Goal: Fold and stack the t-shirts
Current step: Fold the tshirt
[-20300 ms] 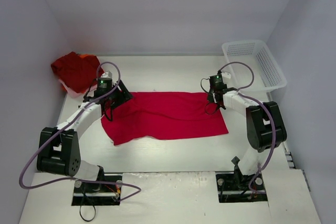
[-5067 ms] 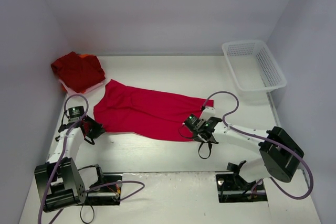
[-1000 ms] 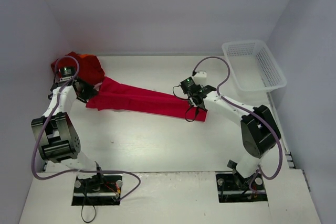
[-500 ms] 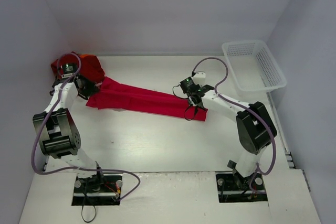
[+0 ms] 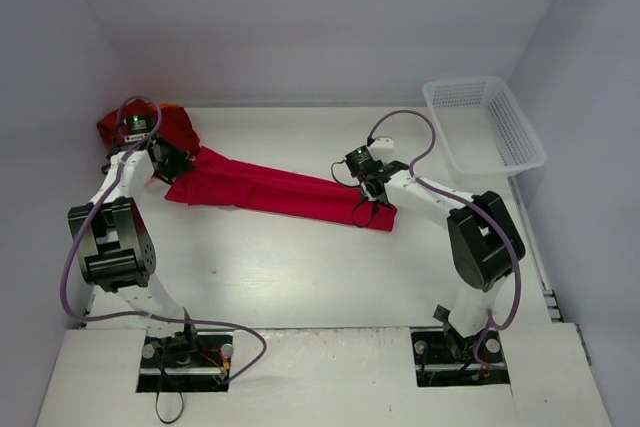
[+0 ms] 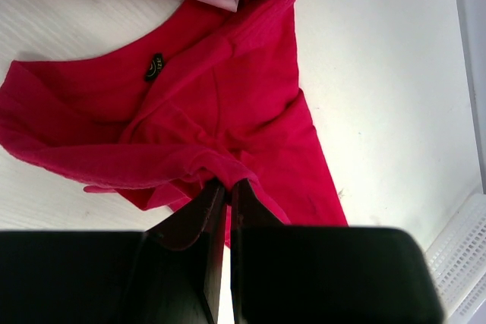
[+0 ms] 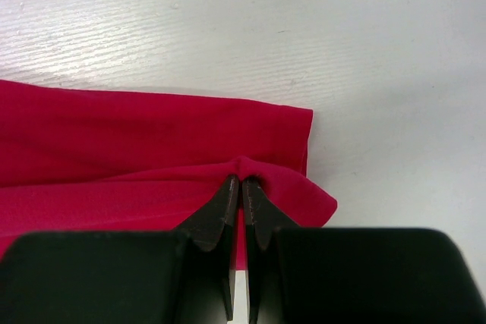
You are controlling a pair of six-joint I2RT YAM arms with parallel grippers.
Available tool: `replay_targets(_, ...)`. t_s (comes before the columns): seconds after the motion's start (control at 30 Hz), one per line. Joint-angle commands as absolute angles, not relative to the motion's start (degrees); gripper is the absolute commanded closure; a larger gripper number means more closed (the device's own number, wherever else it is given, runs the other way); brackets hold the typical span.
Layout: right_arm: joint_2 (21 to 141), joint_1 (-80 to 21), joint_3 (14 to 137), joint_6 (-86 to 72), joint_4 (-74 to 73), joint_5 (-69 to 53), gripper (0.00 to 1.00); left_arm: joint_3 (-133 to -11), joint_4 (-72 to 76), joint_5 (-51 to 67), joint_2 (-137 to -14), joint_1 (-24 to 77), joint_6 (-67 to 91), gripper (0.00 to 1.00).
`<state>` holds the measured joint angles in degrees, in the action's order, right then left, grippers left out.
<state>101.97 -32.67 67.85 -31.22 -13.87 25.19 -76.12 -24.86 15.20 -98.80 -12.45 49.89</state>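
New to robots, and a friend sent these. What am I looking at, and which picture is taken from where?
Two robot arms stand at the near edge of a white table. The wide picture looks down from above and behind; the other two come from cameras on each wrist. A red t-shirt, gathered into a long strip, lies across the table. The left tool pinches one end, the right tool the other. A darker red bundle sits far left, a white mesh basket far right.

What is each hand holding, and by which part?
Both hold the same long-folded red t-shirt: the left hand pinches a bunched fold at its neck-label end, the right hand pinches a raised fold by the corner of the opposite end.
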Motion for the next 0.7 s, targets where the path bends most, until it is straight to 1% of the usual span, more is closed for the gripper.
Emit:
replay_targets(0.0, 101.95, -31.55, 70.49, -29.88, -14.33, 27.69, 1.0, -79.63, -21.27, 13.8, -98.0, -12.31, 49.39, 1.0)
replay_targets(0.43, 103.53, -31.29, 70.58, -29.62, -14.06, 27.33, 1.0, -79.19, -20.22, 13.89, -100.63, -12.3, 49.66, 1.0)
replay_targets(0.53, 103.88, -31.29, 70.49, -29.62, -13.97, 27.42, 0.98, -78.58, -19.16, 14.59, -100.46, -12.3, 49.57, 1.0)
replay_targets(0.6, 103.97, -31.29, 70.49, -29.71, -13.97, 27.42, 0.94, -78.05, -17.67, 15.03, -100.11, -12.3, 49.57, 1.0)
replay_targets(0.63, 103.97, -31.29, 70.58, -29.45, -13.89, 27.42, 0.91, -77.7, -17.32, 15.2, -99.85, -12.3, 49.83, 1.0)
replay_targets(0.67, 103.97, -31.2, 70.49, -29.27, -13.89, 27.25, 0.85, -77.61, -16.62, 15.47, -99.76, -12.3, 50.01, 1.0)
